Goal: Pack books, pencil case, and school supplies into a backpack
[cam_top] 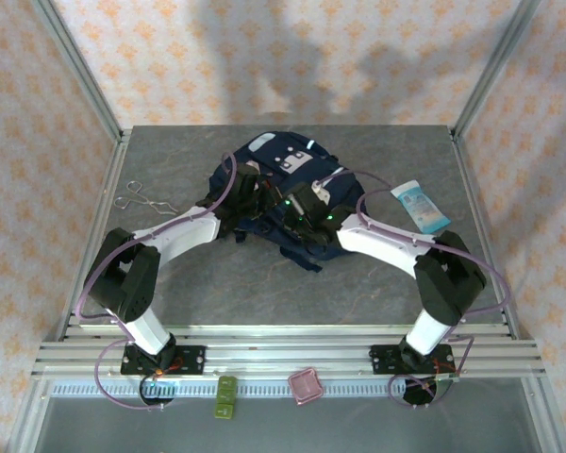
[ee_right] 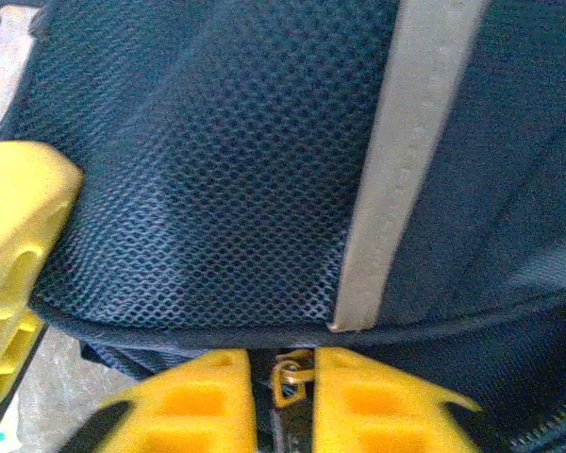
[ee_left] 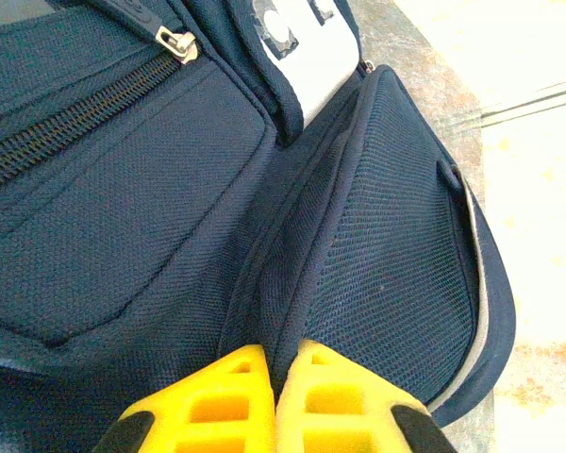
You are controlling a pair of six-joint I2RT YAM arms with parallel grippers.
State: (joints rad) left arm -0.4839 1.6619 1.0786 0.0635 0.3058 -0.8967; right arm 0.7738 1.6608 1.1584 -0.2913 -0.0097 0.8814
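Inspection from my remote station.

1. The backpack (cam_top: 275,170) lies on the far middle of the table (cam_top: 198,274), with both arms reaching in to it from either side.

2. I see the left gripper (ee_left: 277,363) with its two yellow fingers brought together on the backpack. A raised fold of navy fabric along a seam runs straight down between the tips and is pinched there. Above it on the left wrist camera I note a closed zipper (ee_left: 66,123) running up and to the right, and a white patch (ee_left: 311,47) near the top edge.

3. The right gripper (ee_right: 284,368) sits against the lower edge of a navy mesh panel (ee_right: 208,160), which a grey strip (ee_right: 406,160) crosses from top to bottom. Its fingers stand nearly together, with a small metal zipper pull (ee_right: 292,373) caught in the narrow gap between them. I read this as clamped on the pull.

4. The scissors (cam_top: 140,200) lie on the table to the left of the backpack, well apart from it. A white-and-blue tube (cam_top: 420,206) lies to the right, near the right arm.

5. A green piece (cam_top: 226,396) and a pink piece (cam_top: 305,385) rest on the ledge below the front rail, between the two arm bases and outside the backpack.
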